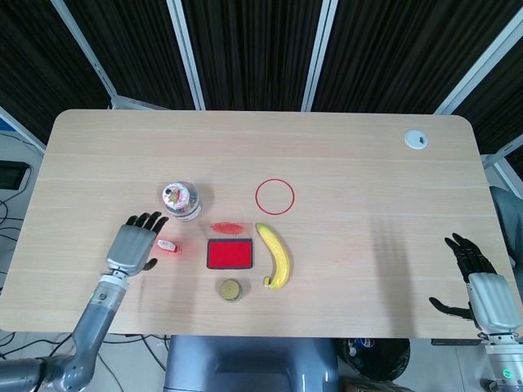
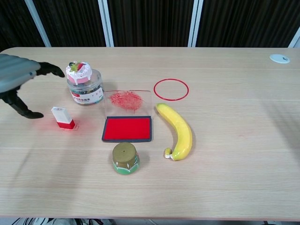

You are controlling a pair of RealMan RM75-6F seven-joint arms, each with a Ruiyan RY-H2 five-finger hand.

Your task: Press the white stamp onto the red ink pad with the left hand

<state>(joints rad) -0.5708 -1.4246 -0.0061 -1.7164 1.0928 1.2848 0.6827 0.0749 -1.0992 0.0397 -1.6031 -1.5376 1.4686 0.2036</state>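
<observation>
The white stamp (image 2: 62, 117) with its red base sits on the counter (image 2: 234, 159), left of the red ink pad (image 2: 127, 129) and apart from it, with bare wood between the two. No hand holds it. The left hand (image 1: 135, 242) hovers just to the stamp's left, its fingers (image 2: 50, 69) spread apart and holding nothing; in the chest view only part of the hand shows at the frame's left edge. The right hand (image 1: 476, 282) lies well away at the counter's near right corner, fingers apart and holding nothing.

Around the pad stand several single things. One clear jar (image 2: 85, 84) with a cake-shaped lid stands just behind the stamp, close to the left hand's fingertips. One clear sheet bearing a red smudge (image 2: 125, 100) lies touching the pad's far edge. One banana (image 2: 177, 130) lies just right of the pad, and one small green-and-gold cup (image 2: 125, 158) sits upside down just in front of it. One red ring (image 2: 171, 89) lies behind the banana. One white round cap (image 1: 416, 139) sits flush in the counter's far right corner.

The straight path from stamp to pad has nothing on it. The pad is hemmed on its other three sides. The right half of the counter and the far strip are open wood.
</observation>
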